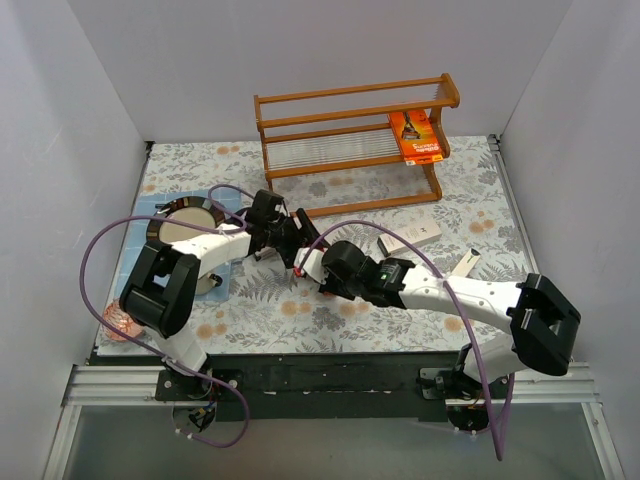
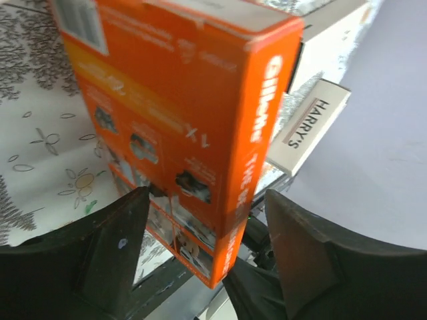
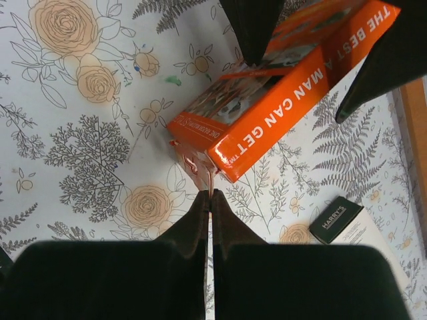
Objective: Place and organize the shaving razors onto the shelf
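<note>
Only one orange pack (image 1: 415,135) on shelf (image 1: 330,152)

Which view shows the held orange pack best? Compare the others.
Left wrist: the orange pack fills the frame between the left fingers, print readable. Right wrist shows one end and side; top external barely shows it among the arms.

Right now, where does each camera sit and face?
Top external: above and behind the robot, looking down at the table, shelf, left arm and right arm.
Left wrist: on the left arm, looking along the left gripper closing on the orange pack.
Right wrist: on the right arm, looking down past the shut right gripper at the table.
Both wrist views share that pack and the left fingers.
</note>
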You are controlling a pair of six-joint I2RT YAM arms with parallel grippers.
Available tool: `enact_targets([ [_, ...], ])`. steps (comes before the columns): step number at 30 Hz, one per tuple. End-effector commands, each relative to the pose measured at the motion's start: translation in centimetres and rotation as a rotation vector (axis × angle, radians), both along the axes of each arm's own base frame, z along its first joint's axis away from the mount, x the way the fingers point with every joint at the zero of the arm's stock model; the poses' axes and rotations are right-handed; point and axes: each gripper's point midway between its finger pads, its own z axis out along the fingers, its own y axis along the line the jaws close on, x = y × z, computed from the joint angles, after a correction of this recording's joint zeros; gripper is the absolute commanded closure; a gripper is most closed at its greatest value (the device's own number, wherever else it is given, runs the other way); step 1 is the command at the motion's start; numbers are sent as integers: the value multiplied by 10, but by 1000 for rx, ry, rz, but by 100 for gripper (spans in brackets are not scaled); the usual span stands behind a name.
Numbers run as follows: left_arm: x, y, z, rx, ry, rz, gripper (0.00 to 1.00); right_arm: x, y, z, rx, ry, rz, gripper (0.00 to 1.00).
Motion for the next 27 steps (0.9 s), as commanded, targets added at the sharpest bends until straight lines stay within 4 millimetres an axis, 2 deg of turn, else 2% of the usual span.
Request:
enact_targets([
  [1, 7, 13, -13, 148, 18, 46, 41, 2, 18, -1, 4, -61, 63, 99],
  [4, -4, 22, -23, 194, 46, 38, 56, 3, 22, -1, -7, -70, 80, 99],
  [7, -16, 27, -26, 205, 45, 17, 67, 4, 19, 2, -16, -87, 79, 99],
  [8, -18, 28, -20, 194, 30, 11, 73, 4, 15, 3, -26, -88, 76, 97],
  [9, -18, 30, -19, 192, 20, 8, 76, 4, 14, 6, -22, -89, 72, 92],
  [10, -22, 33, -20, 192, 12, -1, 79, 4, 13, 14, -8, -97, 72, 80],
  [11, -24, 33, -17, 178, 6, -8, 83, 3, 8, 16, -15, -92, 64, 74],
  [12, -19, 34, -9, 145, -32, -6, 84, 4, 5, 20, -7, -89, 55, 68],
  [13, -23, 36, -13, 134, -34, -17, 85, 4, 3, 29, 14, -86, 49, 60],
  [14, -23, 37, -11, 111, -47, -18, 87, 4, 2, 36, 34, -74, 41, 58],
  [15, -18, 35, 3, 43, -100, -28, 89, 10, -9, 39, 31, -58, 2, 55],
  [17, -23, 36, 6, -15, -132, -51, 90, 13, -16, 53, 84, -3, -51, 51],
  [18, -19, 34, 18, -70, -185, -75, 91, 20, -33, 51, 76, 50, -113, 50],
  [19, -20, 33, 26, -101, -217, -96, 92, 23, -38, 54, 112, 97, -146, 47],
  [20, -22, 31, 29, -127, -254, -126, 92, 12, -32, 55, 190, 223, -128, 46],
  [21, -18, 27, 42, -171, -323, -153, 92, 24, -47, 56, 243, 287, -198, 45],
  [22, -30, 21, 54, -250, -346, -234, 92, 24, -50, 56, 294, 356, -212, 43],
  [23, -33, 19, 62, -285, -378, -268, 91, 11, -41, 62, 393, 490, -158, 42],
  [24, -34, 17, 71, -318, -424, -301, 90, 17, -51, 57, 442, 548, -200, 41],
  [25, -40, 15, 80, -358, -438, -344, 90, 20, -49, 56, 485, 589, -198, 39],
  [26, -43, 14, 86, -383, -456, -371, 90, 10, -42, 60, 542, 682, -153, 39],
  [27, -43, 13, 95, -408, -494, -391, 90, 9, -43, 58, 580, 754, -180, 37],
])
